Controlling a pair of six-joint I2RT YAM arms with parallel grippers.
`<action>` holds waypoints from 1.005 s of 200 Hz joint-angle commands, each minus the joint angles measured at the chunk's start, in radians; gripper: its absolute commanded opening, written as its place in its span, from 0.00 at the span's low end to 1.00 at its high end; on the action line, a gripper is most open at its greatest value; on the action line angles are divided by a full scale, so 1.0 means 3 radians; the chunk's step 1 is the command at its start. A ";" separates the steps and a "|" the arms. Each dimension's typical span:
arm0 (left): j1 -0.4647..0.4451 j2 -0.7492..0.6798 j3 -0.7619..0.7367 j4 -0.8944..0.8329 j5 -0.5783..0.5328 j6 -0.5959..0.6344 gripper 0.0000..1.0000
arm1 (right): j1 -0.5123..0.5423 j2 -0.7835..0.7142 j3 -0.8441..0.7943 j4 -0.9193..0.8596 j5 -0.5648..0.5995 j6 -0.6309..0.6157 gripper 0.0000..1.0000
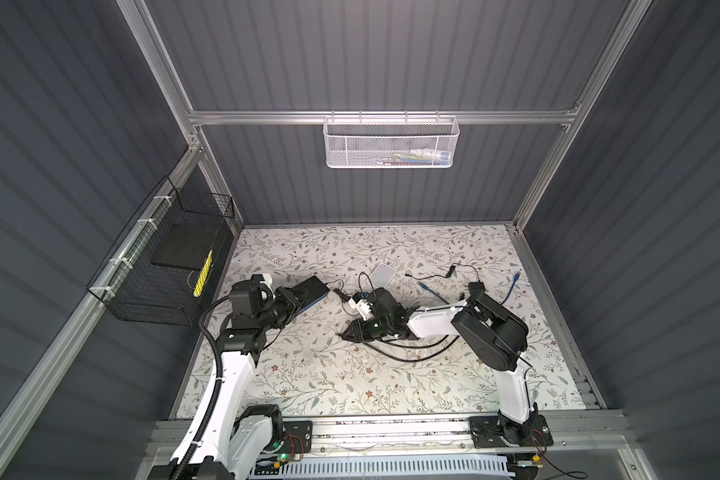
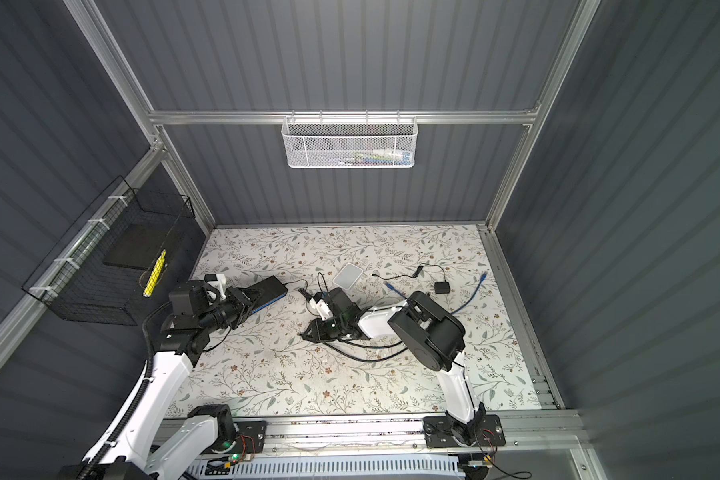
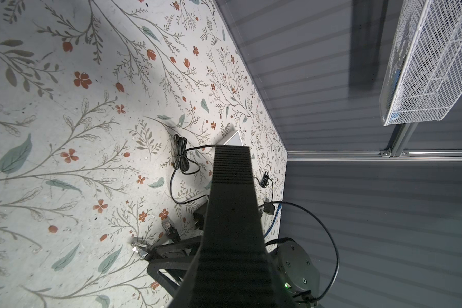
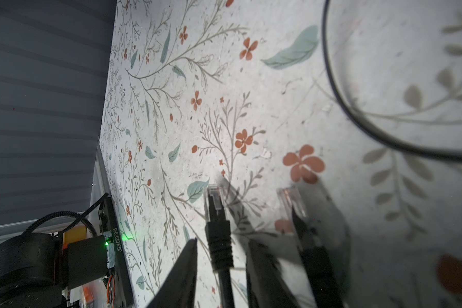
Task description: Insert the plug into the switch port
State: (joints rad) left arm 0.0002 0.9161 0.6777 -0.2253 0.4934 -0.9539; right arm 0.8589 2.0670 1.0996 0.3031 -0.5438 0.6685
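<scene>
Plug (image 4: 216,202), clear-tipped with a black boot, sits between the fingers (image 4: 187,266) of the right gripper (image 4: 223,241) in the right wrist view. The jaws stand narrow but apart. They straddle the boot with a sliver of table showing on each side, so nothing is pinched. Its black cable (image 4: 226,288) runs back between the fingers. A second plug (image 4: 291,202) lies just beside it, outside the jaws. Whether the first plug rests on the floral table (image 1: 308,374) or hangs just above it cannot be told.

In both top views the right gripper (image 1: 347,335) (image 2: 307,336) is low near the table's middle, its tips aimed toward 8 o'clock. The switch (image 1: 316,286) (image 2: 273,286), a black box with a blue face, lies at about 11 o'clock from it, well apart from the plug. The left gripper (image 1: 298,297) (image 2: 248,302) is clamped on the switch's 9 o'clock end. A white box (image 1: 382,274) sits at 1 o'clock from the right gripper, and a blue cable (image 1: 433,293) at 2 o'clock.
</scene>
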 commanded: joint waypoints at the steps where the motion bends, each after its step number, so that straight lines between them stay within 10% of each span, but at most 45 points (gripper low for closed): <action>1: 0.0015 -0.0078 0.0098 0.0004 0.0037 0.0077 0.00 | -0.0015 0.0089 0.0013 0.0019 -0.0028 0.0031 0.33; 201: 0.0016 -0.0068 0.0106 -0.0014 0.0038 0.0102 0.00 | -0.0025 0.0156 -0.0001 0.0214 -0.0136 0.0105 0.23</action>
State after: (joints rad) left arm 0.0002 0.9150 0.6777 -0.2340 0.4934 -0.9459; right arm 0.8555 2.0918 1.0996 0.3527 -0.5770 0.6994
